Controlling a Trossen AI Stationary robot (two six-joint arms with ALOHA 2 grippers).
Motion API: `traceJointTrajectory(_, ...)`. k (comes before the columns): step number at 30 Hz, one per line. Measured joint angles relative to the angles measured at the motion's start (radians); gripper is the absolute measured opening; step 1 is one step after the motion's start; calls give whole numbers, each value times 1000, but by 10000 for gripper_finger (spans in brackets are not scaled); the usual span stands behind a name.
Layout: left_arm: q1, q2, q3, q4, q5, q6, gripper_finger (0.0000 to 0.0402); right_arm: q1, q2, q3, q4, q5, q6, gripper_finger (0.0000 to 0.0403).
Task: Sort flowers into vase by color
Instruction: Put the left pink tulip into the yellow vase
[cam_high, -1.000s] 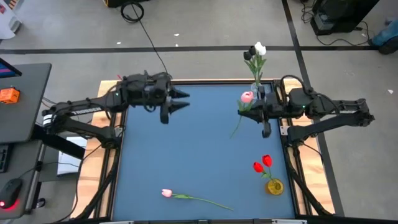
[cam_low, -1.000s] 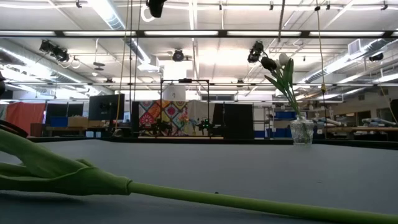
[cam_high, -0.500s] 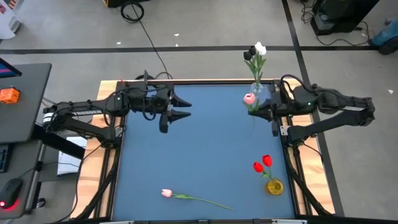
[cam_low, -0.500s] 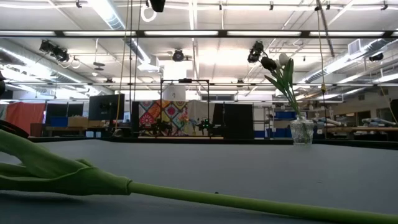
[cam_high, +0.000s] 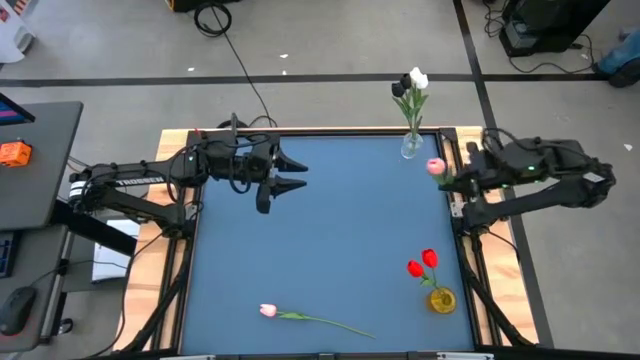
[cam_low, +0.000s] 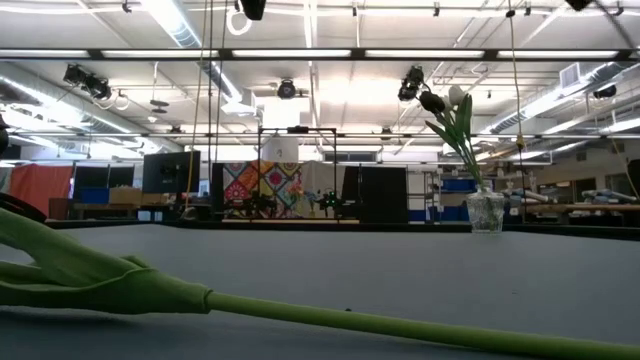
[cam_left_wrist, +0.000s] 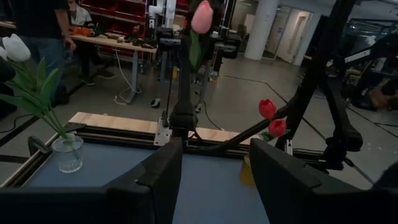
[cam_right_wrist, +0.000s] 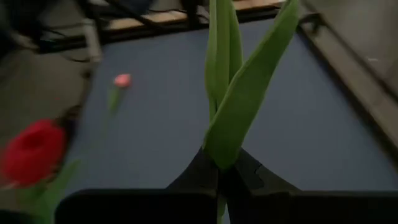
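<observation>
The white lettering "TROSSEN" can be made out on the left arm. The left gripper (cam_high: 300, 171) is held out over the mat's far-left part, fingers apart, nothing in them. A pink tulip (cam_high: 268, 311) is left lying at the near edge. Red tulips (cam_high: 422, 264) sit in the yellow vase (cam_high: 441, 299); the white and dark ones in the clear vase (cam_high: 411, 146). The right gripper (cam_high: 452, 178) is clamped on another pink tulip's stem (cam_right_wrist: 219, 93) by the mat's right edge.
</observation>
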Motion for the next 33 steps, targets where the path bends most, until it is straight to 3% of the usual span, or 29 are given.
traceJointTrajectory(9, 0, 0, 0, 0, 0, 0, 192, 0, -233, -193, 133, -374, -2, 12)
traceJointTrajectory(14, 0, 0, 0, 0, 0, 0, 192, 0, -321, -349, 364, -668, 54, 12)
traceJointTrajectory(16, 0, 0, 0, 0, 0, 0, 192, 0, -346, -401, 454, -731, 86, 12)
traceJointTrajectory(24, 0, 0, 1, 0, 0, 0, 192, 5, -345, -486, 725, -809, 135, 12)
traceJointTrajectory(33, 0, 0, 1, 0, 0, 0, 192, 143, -260, -540, 848, -772, 78, 12)
